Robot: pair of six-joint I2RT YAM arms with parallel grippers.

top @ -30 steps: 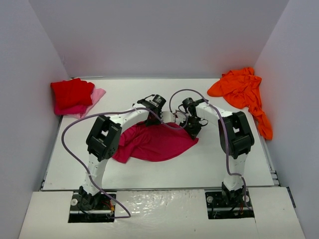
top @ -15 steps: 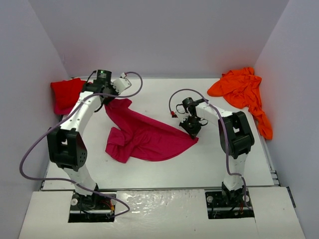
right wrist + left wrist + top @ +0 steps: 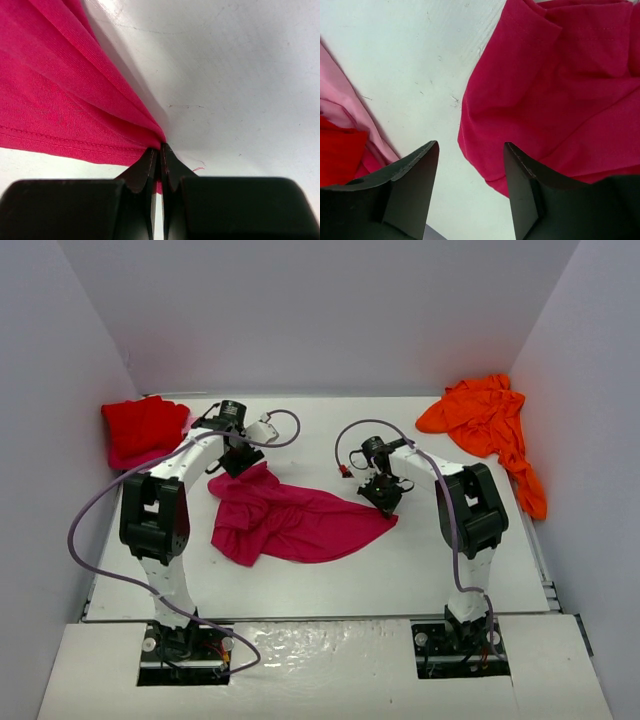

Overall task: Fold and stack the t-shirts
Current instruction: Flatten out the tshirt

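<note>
A magenta-pink t-shirt [image 3: 300, 522] lies spread and rumpled on the white table [image 3: 330, 430] between the arms. My left gripper [image 3: 238, 461] hovers open over its upper left corner. In the left wrist view the magenta-pink t-shirt [image 3: 560, 90] lies by the right finger, and bare table shows between the jaws of the left gripper [image 3: 471, 150]. My right gripper [image 3: 384, 496] is shut on the shirt's right tip, and the magenta-pink t-shirt [image 3: 60, 90] fans out from the right gripper [image 3: 160, 151]. A red t-shirt [image 3: 143, 424] lies folded at far left. An orange t-shirt [image 3: 485, 418] is crumpled at far right.
A pale pink cloth [image 3: 140, 458] lies under the red t-shirt; the pale pink cloth [image 3: 342, 110] shows at the left of the left wrist view. The orange t-shirt trails down the table's right edge [image 3: 530, 495]. Grey walls stand round three sides.
My left gripper carried the shirt's corner from the middle out to the far left, then let go and opened. That corner now lies rumpled. The right gripper kept its hold.
</note>
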